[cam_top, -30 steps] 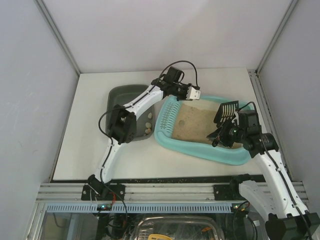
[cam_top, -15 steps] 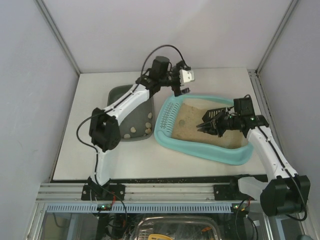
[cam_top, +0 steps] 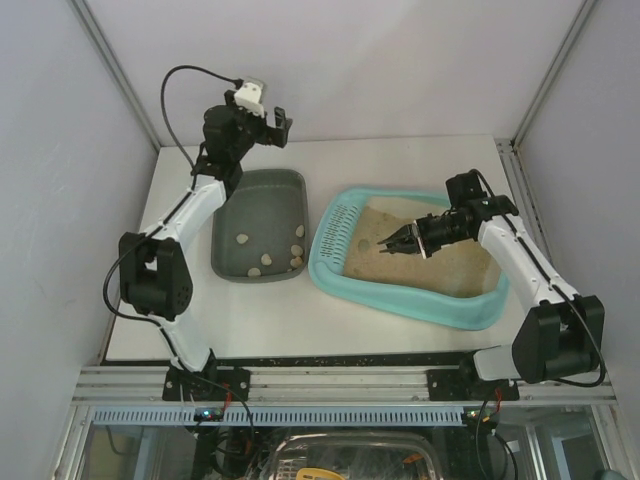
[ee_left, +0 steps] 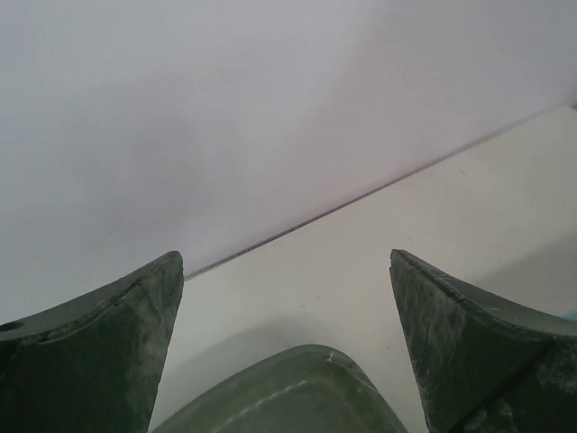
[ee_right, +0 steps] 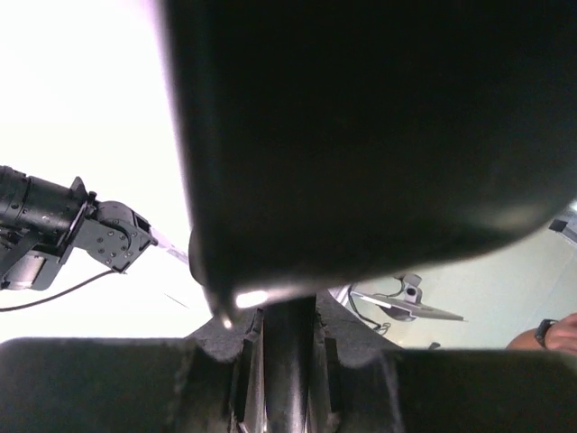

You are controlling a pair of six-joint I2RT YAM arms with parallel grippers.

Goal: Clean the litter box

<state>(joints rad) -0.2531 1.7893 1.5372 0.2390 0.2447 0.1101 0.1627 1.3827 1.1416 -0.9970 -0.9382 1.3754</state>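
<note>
The light-turquoise litter box point(cam_top: 478, 312) lies right of centre, beige litter point(cam_top: 450, 272) inside and a slotted end point(cam_top: 337, 232) on its left. My right gripper point(cam_top: 432, 230) hangs over the litter, shut on the handle of a black scoop point(cam_top: 397, 242) that points left. In the right wrist view the scoop point(ee_right: 361, 135) fills most of the frame, and its handle point(ee_right: 288, 361) sits between the jaws of the right gripper point(ee_right: 288, 334). My left gripper point(cam_top: 262, 120) is raised at the back left, open and holding nothing. The left gripper point(ee_left: 284, 257) looks almost level past both fingertips point(ee_left: 135, 307) at the back wall.
A dark grey tray point(cam_top: 228, 215) with several pale lumps point(cam_top: 270, 262) stands left of the litter box; its far corner point(ee_left: 288, 397) shows below the left fingers. White walls close in the table point(cam_top: 190, 320) at the back and sides.
My left arm has left the litter box's far rim, swung up to the back left and opened its jaws. My right arm has carried the scoop leftward over the middle of the litter.
</note>
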